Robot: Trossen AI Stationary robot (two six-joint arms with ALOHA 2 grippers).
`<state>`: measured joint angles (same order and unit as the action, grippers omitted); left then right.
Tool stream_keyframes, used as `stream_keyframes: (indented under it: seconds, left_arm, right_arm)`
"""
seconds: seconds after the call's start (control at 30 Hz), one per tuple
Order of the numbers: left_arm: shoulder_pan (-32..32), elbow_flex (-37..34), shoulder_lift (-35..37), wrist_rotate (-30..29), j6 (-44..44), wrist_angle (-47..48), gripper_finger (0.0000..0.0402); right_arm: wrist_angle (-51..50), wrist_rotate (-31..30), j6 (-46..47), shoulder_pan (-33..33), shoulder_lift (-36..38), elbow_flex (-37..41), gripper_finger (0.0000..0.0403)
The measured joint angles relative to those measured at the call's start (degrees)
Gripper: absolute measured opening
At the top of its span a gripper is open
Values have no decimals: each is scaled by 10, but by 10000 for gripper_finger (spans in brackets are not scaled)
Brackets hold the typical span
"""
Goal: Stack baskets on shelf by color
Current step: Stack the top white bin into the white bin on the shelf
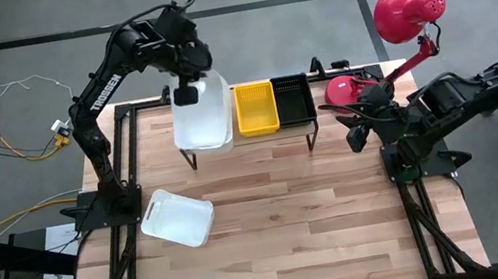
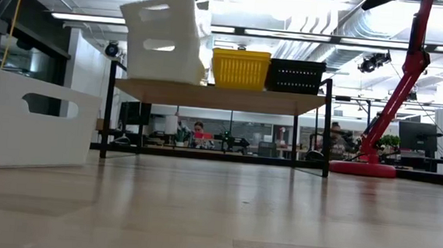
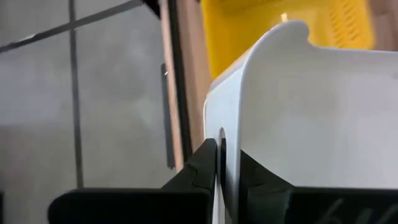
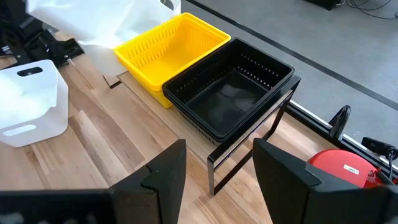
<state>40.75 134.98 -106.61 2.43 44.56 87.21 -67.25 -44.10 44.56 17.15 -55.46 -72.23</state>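
My left gripper (image 1: 186,93) is shut on a white basket (image 1: 203,117) over the left end of the shelf (image 2: 223,97). In the low view the basket (image 2: 165,38) is tilted, with its bottom at the height of the plank. A yellow basket (image 1: 256,108) and a black basket (image 1: 293,99) stand side by side on the shelf top to its right. A second white basket (image 1: 177,217) sits on the table near the left edge. My right gripper (image 4: 217,168) is open and empty by the table's right edge (image 1: 359,129). My left gripper pinches the white basket's wall at its top rim (image 3: 229,143), at the basket's far end, with one finger (image 3: 202,168) outside and one (image 3: 261,180) inside. The fingers come from above. The basket hangs tilted below them; I cannot tell whether its bottom touches the shelf.
A red desk lamp (image 1: 405,12) stands at the far right, its base (image 1: 347,90) just right of the shelf. Cables lie on the floor left of the table (image 1: 11,108). People sit in the room behind the table (image 2: 197,130).
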Motion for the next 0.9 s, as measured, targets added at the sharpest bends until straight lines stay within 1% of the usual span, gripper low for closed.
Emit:
stream_keyframes:
  seconds: [0.07, 0.2, 0.33, 0.53, 0.9]
  left_arm:
    - [0, 0, 0, 11, 2, 0, 0]
    - [0, -13, 0, 0, -4, 1, 0]
    - [0, -51, -1, -15, -9, 5, 0]
    - [1, -106, -1, -13, 0, -3, 0]
    - [1, -164, 0, -15, 1, -26, 0]
  right_arm:
    - [0, 0, 0, 0, 0, 0, 172]
    - [0, 0, 0, 0, 0, 0, 172]
    - [0, 1, 0, 0, 0, 0, 172]
    - [-1, 1, 0, 0, 0, 0, 172]
    - [-7, 1, 0, 0, 0, 0, 172]
